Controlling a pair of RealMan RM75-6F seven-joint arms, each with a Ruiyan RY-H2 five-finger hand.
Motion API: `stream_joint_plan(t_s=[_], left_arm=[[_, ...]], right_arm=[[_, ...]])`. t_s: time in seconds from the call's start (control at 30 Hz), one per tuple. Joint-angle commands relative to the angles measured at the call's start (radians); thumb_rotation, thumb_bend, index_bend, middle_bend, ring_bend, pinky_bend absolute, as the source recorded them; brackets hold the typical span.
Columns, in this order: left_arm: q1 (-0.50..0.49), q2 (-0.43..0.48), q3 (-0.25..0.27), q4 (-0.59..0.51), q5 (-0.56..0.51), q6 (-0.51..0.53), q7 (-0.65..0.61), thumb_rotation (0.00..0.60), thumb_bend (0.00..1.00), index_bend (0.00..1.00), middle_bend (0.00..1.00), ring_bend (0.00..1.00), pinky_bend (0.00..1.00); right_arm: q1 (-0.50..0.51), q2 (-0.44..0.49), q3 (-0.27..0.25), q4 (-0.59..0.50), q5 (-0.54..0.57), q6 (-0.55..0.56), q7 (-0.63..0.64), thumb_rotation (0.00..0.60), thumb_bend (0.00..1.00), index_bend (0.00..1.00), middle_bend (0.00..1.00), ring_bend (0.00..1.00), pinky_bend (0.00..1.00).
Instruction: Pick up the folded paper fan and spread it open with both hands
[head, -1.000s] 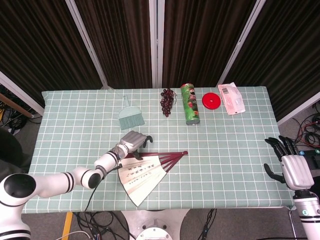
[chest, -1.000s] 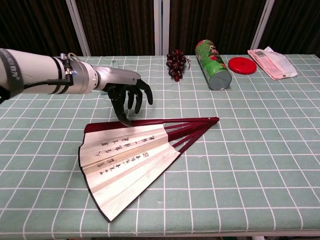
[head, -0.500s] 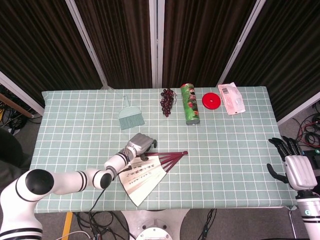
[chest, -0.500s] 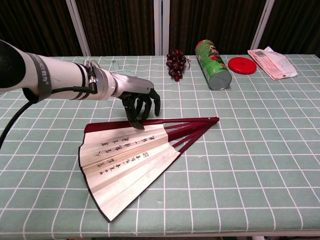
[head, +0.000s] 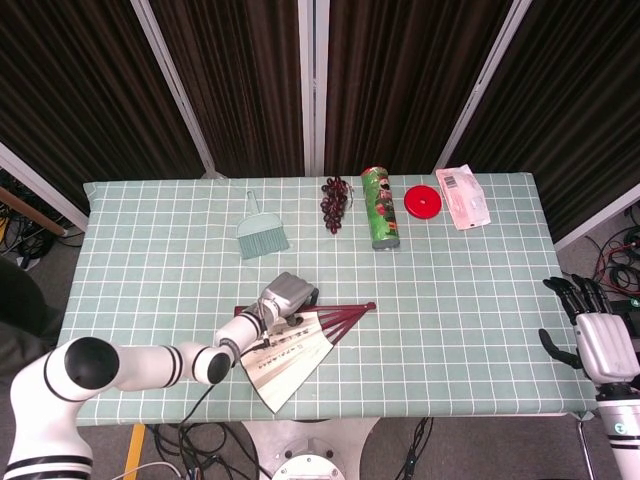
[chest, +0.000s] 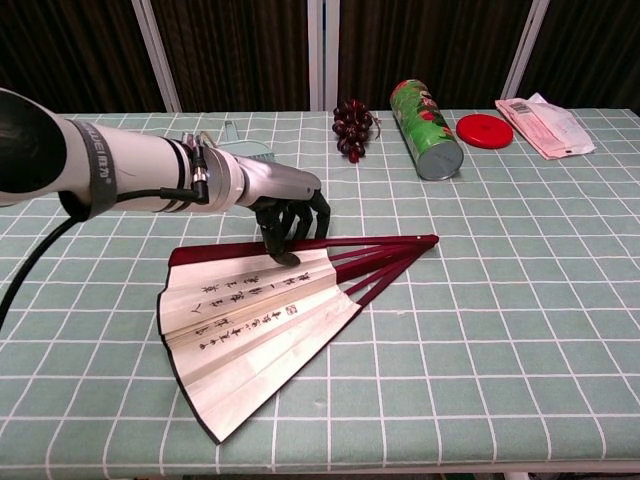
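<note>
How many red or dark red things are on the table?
3. The fan's dark red ribs lie near the table's middle. The grape bunch and the red round lid are at the far side, either side of the green can.

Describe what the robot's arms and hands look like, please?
The left arm is glossy white tubing with black joint bands and a black cable trailing off it. Its left hand has a silver metal back and black fingers. The right hand looks the same: pale silver back, black fingers.
</note>
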Motion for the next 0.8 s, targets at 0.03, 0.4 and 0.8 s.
stream_joint_plan(t_s=[0.03, 0.4, 0.8], left_arm=[[-0.004, -0.004, 0.002, 0.0, -0.007, -0.001, 0.001, 0.6, 0.29, 0.41, 0.54, 0.53, 0.52], [0.043, 0.054, -0.031, -0.09, 0.083, 0.093, -0.041, 0.6, 0.31, 0.58, 0.72, 0.68, 0.7], [0.338, 0.314, -0.101, -0.382, 0.505, 0.385, -0.415, 0.6, 0.32, 0.59, 0.74, 0.7, 0.71]], right_arm=[[-0.001, 0.0, -0.001, 0.001, -0.002, 0.001, 0.002, 0.6, 0.27, 0.13, 0.14, 0.01, 0.0], [-0.007, 0.007, -0.003, 0.004, -0.009, 0.006, 0.029, 0.6, 0.27, 0.13, 0.14, 0.01, 0.0], [0.148, 0.082, -0.058, -0.06, -0.094, -0.278, 0.233, 0.6, 0.27, 0.14, 0.15, 0.02, 0.0]])
